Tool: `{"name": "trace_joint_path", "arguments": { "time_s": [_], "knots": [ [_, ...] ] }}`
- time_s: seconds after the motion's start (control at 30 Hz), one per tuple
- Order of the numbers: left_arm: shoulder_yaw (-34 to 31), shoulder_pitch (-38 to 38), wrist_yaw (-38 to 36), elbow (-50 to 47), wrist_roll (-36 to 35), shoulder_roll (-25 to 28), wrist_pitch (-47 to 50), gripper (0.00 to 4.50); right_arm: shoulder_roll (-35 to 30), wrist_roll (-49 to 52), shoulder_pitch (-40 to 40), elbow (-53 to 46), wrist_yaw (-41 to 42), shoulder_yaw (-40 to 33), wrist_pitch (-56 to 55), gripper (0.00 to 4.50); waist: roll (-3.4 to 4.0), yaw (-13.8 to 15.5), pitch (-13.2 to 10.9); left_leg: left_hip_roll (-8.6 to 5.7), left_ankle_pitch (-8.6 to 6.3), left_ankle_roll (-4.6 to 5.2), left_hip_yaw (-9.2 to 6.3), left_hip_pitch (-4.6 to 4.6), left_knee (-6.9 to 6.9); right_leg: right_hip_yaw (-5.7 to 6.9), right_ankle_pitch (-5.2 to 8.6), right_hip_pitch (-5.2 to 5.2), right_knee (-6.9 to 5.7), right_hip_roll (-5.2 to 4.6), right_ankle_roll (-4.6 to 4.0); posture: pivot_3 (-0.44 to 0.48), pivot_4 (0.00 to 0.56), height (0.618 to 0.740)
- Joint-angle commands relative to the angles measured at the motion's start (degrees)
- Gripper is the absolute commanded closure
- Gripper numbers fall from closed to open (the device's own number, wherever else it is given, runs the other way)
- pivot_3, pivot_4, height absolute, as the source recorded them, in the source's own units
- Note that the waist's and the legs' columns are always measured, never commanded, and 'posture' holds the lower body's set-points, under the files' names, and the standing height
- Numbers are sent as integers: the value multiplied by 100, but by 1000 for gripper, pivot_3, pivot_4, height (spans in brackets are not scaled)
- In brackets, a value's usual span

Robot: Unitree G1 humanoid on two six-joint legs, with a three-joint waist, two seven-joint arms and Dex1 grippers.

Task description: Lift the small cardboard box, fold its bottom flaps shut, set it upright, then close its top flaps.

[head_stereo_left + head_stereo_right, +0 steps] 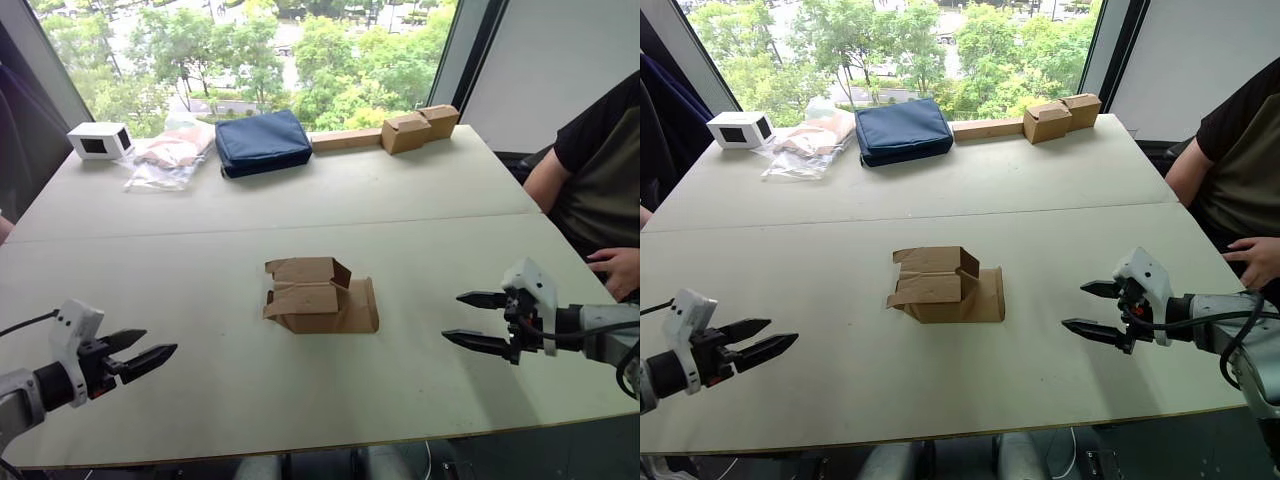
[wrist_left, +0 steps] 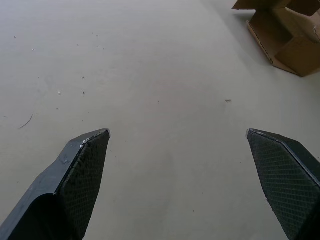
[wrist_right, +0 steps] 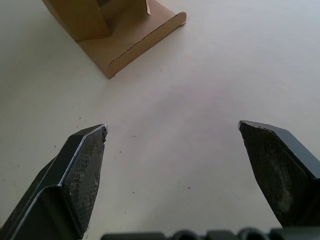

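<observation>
Small cardboard box (image 1: 318, 295) lies on its side near the middle of the worktop (image 1: 420, 200), flaps (image 1: 300, 285) loose and partly open; one panel lies flat on the surface toward the right edge. Which end is the bottom is not clear. Left gripper (image 1: 150, 354) hovers near the front left corner, fingers wide, empty. Right gripper (image 1: 475, 320) hovers near the right edge, fingers wide, empty. Both well apart from the box.
</observation>
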State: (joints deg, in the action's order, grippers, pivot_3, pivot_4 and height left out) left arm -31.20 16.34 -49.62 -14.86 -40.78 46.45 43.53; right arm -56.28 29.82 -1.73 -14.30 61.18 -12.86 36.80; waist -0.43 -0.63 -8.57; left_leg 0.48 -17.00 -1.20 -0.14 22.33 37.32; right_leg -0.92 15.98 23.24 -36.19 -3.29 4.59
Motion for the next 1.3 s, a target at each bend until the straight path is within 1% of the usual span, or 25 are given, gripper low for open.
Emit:
{"name": "trace_joint_path", "arguments": {
  "time_s": [0.03, 0.53, 0.6, 0.67, 0.7, 0.83, 0.9, 1.0, 1.1, 1.17, 1.23, 1.3],
  "knots": [
    [-95, -62, -62, -69, -72, 78, 9, 0, -35, -14, -76, -41, -11, -80, -79, 82, 0, 0, 0, 0, 0, 0, 0, 0, 0, 0, 0, 0, 0, 0, 0, 0, 150, 740],
    [-81, -376, 67, -9, 7, 111, 81, 0, 85, -96, -179, 29, -187, -37, -151, 82, 0, -1, 0, -1, 0, 0, 0, 0, 1, 1, -1, -1, -1, 0, 2, 0, 150, 740],
    [-37, -592, 152, 71, 10, 157, 148, 0, 91, -233, -351, 128, -278, 73, -233, 82, 0, 0, 0, -2, 0, 0, 0, 0, 1, 1, -1, -1, -1, 0, 2, 0, 150, 740],
    [-66, -898, 286, 167, -177, 157, 398, 0, 114, -270, -508, 210, -362, 83, -233, 82, 0, 6, 0, -2, 1, -1, 0, -1, 3, 2, -1, -1, -3, 0, 2, 0, 150, 740],
    [-19, -984, 318, 181, -131, 163, 398, 0, 122, -261, -544, 232, -378, 62, -217, 82, 0, 7, 0, -3, 1, -1, 0, -1, 4, 3, -2, -2, -4, 0, 2, 0, 150, 740],
    [122, -1249, 395, 219, -96, 190, 563, 0, 66, -224, -461, 177, -343, -70, -188, 82, 0, 0, 0, -5, 1, -1, 0, -1, 1, 6, -13, -1, -4, 0, 21, 0, 150, 740],
    [200, -1414, 277, 374, -189, 334, 811, 0, 75, -164, -423, 108, -394, -194, -139, 82, 0, 0, 0, -5, 1, -1, 0, 1, 0, 7, -13, 0, -4, 0, 23, 0, 150, 740],
    [313, -2038, -198, 999, -948, 844, 2165, 0, 110, 117, -437, -339, -484, -387, 69, 82, 0, 0, 0, -4, 2, -1, -1, 0, 5, 10, -13, 1, -10, 2, 23, 0, 150, 740],
    [685, -2743, -645, 1582, -1378, 1032, 2990, 0, 113, 430, -460, -1033, -567, -345, 353, 82, 0, 0, 0, -5, 3, -1, -5, -3, 12, 14, -13, -2, -22, 9, 23, 0, 150, 740],
    [1216, -3348, -848, 1924, -1461, 880, 3377, 0, 199, 626, -575, -1653, -809, -157, 587, 82, 2, 9, 1, -9, 2, -1, -5, -6, 12, 16, -14, -4, -24, 12, 26, 0, 150, 740],
    [1650, -3854, -821, 2239, -1376, 576, 3567, 0, 330, 784, -657, -2108, -1087, -23, 792, 82, 0, 12, 2, -11, 3, 0, -8, -5, 15, 16, -15, -4, -30, 20, 28, 0, 150, 740],
    [1882, -4305, -682, 2597, -1306, 171, 3747, 0, 466, 890, -701, -2485, -1378, 82, 967, 82, -4, 7, 1, -9, 2, 0, -14, 0, 29, 12, -16, -4, -37, 41, 30, 0, 150, 740]
  ]
}}
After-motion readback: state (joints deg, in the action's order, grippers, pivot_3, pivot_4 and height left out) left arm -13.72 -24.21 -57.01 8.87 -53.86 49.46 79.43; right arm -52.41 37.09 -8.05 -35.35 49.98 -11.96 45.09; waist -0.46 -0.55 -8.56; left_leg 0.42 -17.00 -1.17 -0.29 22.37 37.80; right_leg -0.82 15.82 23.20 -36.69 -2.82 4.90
